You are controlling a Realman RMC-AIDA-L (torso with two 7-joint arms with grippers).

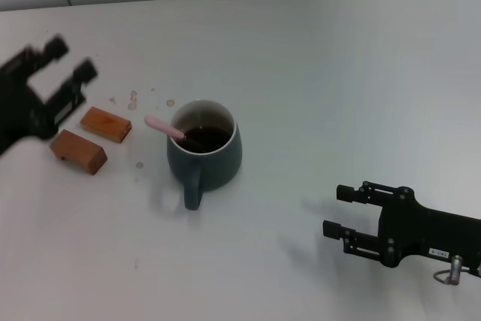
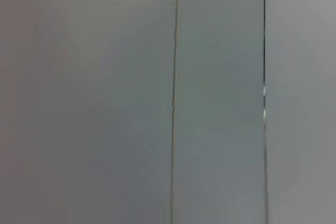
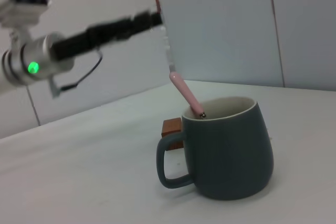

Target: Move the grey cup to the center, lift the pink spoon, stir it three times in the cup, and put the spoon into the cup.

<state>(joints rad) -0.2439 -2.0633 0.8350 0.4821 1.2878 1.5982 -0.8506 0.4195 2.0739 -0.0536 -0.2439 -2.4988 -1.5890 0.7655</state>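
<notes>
The grey cup (image 1: pixel 204 154) (image 3: pixel 226 150) stands upright near the middle of the white table, handle toward the front edge. The pink spoon (image 1: pixel 162 126) (image 3: pixel 186 94) leans inside it, bowl down in the cup and handle sticking out over the rim on the left. My left gripper (image 1: pixel 69 65) hovers at the far left above the table, open and holding nothing, well clear of the spoon. My right gripper (image 1: pixel 340 210) rests low at the front right, open, its fingers pointing toward the cup with a wide gap between.
Two brown rectangular blocks (image 1: pixel 105 124) (image 1: pixel 77 151) lie left of the cup, below the left gripper. Small stains (image 1: pixel 133 100) dot the table behind them. A tiled wall (image 2: pixel 173 98) runs along the back.
</notes>
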